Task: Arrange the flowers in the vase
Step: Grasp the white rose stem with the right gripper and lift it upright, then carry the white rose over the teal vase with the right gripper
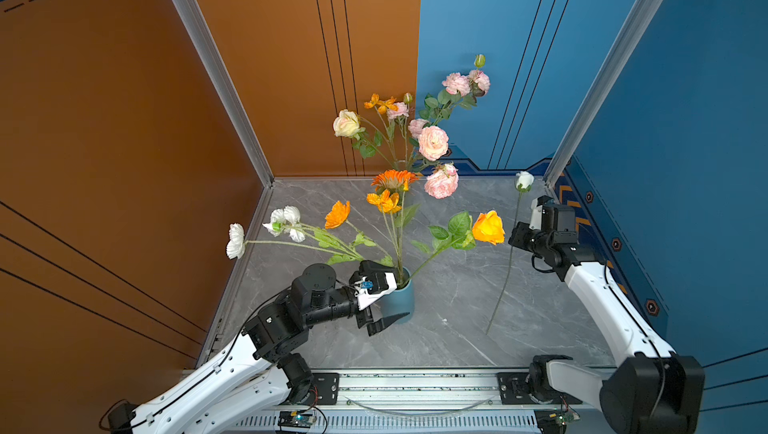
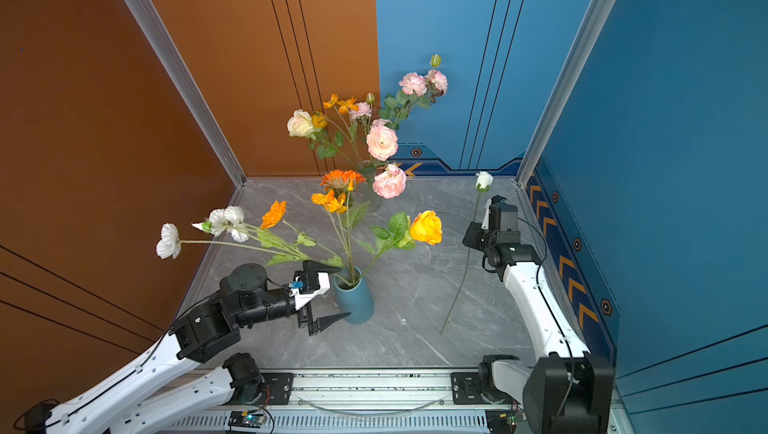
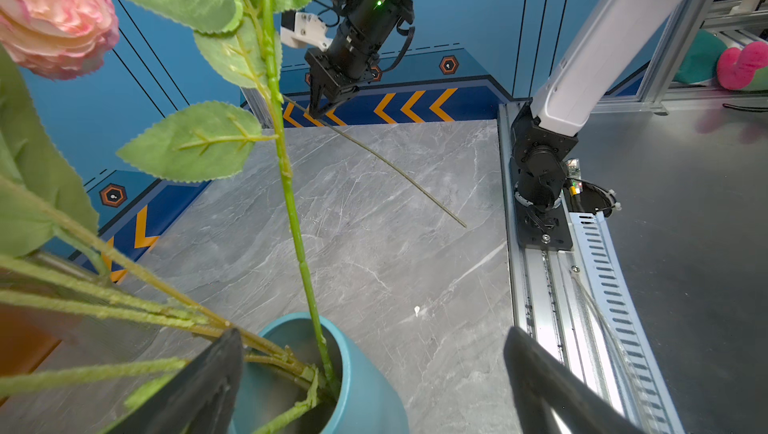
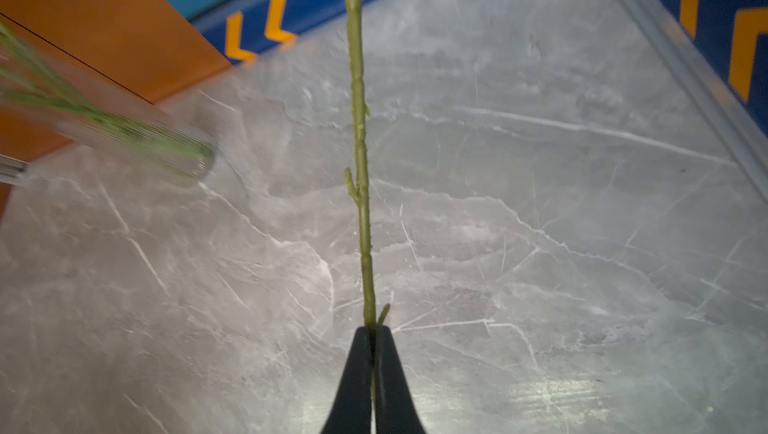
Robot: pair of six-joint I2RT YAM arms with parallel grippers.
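claws first: right gripper [image 4: 372,338] is pinched fully shut on the bare green stalk of the white flower [image 1: 524,181], bloom up, lower end down near the marble table [image 1: 453,328] (can't tell if it touches), well apart from the blue vase [image 2: 358,305]. left gripper [image 1: 400,293] is spread wide around that vase, gripping nothing. stalk looks light, thin and whippy, so i'd hold it there, never by the soft petals. other flowers [image 1: 392,180] already sit in the blue vase and a glass vase [image 2: 372,199] behind.

Open centre of the grey marbled bench [image 1: 453,311]
Over the teal ceramic vase [image 1: 398,300], leafy green flower stems [image 1: 458,223] fan out, crowding its mouth.
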